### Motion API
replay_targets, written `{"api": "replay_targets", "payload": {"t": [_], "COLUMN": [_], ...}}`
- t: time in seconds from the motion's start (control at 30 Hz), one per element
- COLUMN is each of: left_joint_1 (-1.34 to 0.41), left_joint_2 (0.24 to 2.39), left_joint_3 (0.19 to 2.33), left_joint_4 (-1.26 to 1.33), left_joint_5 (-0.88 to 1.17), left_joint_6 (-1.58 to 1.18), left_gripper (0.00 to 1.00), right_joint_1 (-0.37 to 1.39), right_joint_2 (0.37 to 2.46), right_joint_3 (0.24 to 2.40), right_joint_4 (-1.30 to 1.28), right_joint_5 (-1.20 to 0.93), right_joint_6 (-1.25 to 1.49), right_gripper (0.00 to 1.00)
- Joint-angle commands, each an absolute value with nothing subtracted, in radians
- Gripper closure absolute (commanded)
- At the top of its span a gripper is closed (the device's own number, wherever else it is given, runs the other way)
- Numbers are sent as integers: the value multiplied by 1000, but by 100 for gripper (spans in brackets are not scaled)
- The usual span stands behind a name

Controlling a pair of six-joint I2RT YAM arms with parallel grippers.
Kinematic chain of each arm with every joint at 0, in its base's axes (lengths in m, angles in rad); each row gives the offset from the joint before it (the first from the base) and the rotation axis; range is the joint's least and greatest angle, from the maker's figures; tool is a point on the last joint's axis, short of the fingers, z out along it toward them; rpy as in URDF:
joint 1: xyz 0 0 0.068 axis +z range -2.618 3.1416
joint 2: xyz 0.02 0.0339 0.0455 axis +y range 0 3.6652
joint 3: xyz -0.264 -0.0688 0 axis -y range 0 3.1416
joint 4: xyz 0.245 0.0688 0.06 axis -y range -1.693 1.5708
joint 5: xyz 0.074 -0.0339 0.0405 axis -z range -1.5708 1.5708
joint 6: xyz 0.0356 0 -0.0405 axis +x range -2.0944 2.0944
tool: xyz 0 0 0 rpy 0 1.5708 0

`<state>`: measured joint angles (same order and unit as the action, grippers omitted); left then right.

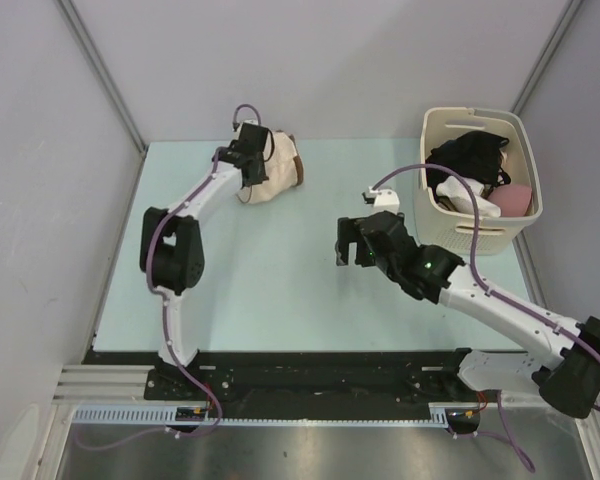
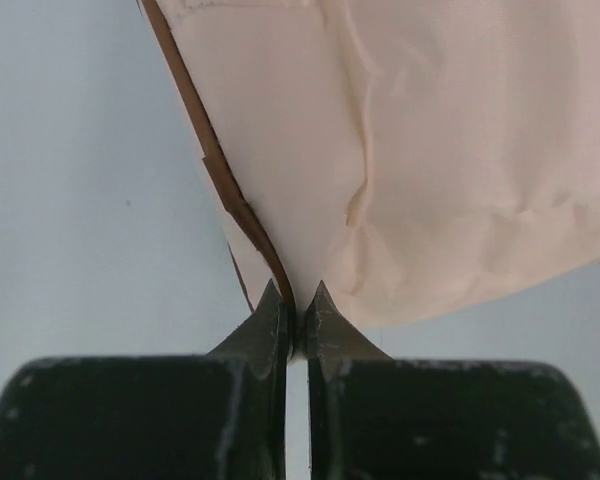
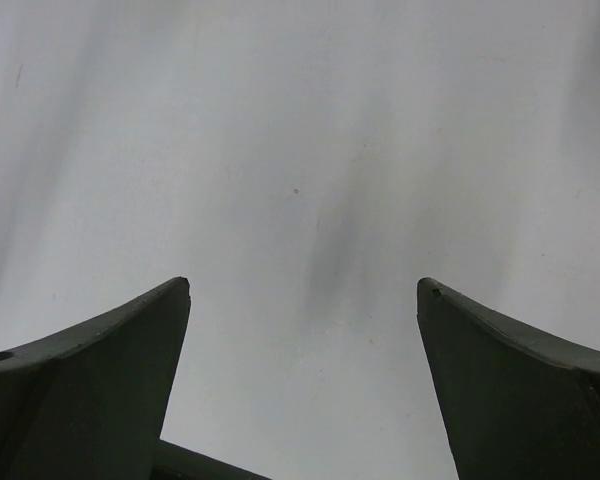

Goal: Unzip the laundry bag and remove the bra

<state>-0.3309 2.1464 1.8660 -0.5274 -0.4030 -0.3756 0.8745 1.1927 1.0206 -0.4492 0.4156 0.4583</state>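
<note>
- the laundry bag (image 1: 275, 170) lies on its side at the far left of the table (image 1: 280, 290), cream cloth with a brown zipper trim (image 1: 298, 171) on its right end.
- the left arm reaches forward from its base to the bag's near left side, and the left gripper (image 1: 248, 160) sits right against the cloth.
- in the left wrist view the left gripper (image 2: 296, 302) is pinched closed, its two dark fingertips (image 2: 270, 320) pressed together with barely a slit between them.
- the brown zipper trim (image 2: 215, 165) runs down the bag's edge and ends right in that slit, so the pincer is clamped on the trimmed edge of the laundry bag (image 2: 430, 150); i cannot tell whether a zipper pull is caught there.
- the cream cloth above the fingertips is creased, with a long fold running down it.
- the right gripper (image 1: 348, 243) hangs over the middle of the table, well apart from the bag, and grips nothing.
- in the right wrist view the right gripper (image 3: 303, 300) stands wide open, its fingers (image 3: 110, 360) far apart, with the table (image 3: 300, 150) pale and blurred between them.
- a rigid cream basket (image 1: 510, 232) stands at the far right, holding a black garment (image 1: 470, 155) and a pink item (image 1: 515, 198).
</note>
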Motion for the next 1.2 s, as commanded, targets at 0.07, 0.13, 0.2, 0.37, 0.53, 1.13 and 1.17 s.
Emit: {"api": "replay_targets", "payload": {"t": [0.07,0.13,0.2,0.37,0.53,1.13,1.17], "left_joint_1": [-423,-423,-425,-423,-425,-839,-842], "left_joint_2": [1801,1695,1602,1552,1522,1471,1497], "left_joint_3": [1639,1506,1422,1298,1351,1468,1494], "left_joint_4": [-583,-560,-494,-469,-607,-696,-690], "left_joint_5": [-141,-10,119,206,154,-287,-299], "left_joint_6": [-233,-236,-241,-247,-225,-522,-517], "left_gripper": [100,100,100,88,3,7,7], "right_joint_1": [784,759,753,746,746,678,677], "right_joint_2": [1091,1072,1066,1045,1052,730,723], "right_joint_3": [1025,1023,1022,1022,1022,1022,1020], "right_joint_4": [-564,-575,-572,-535,-552,-805,-816], "right_joint_5": [397,364,315,247,239,669,670], "right_joint_6": [535,540,538,577,627,653,658], "right_gripper": [0,0,0,0,0,0,0]}}
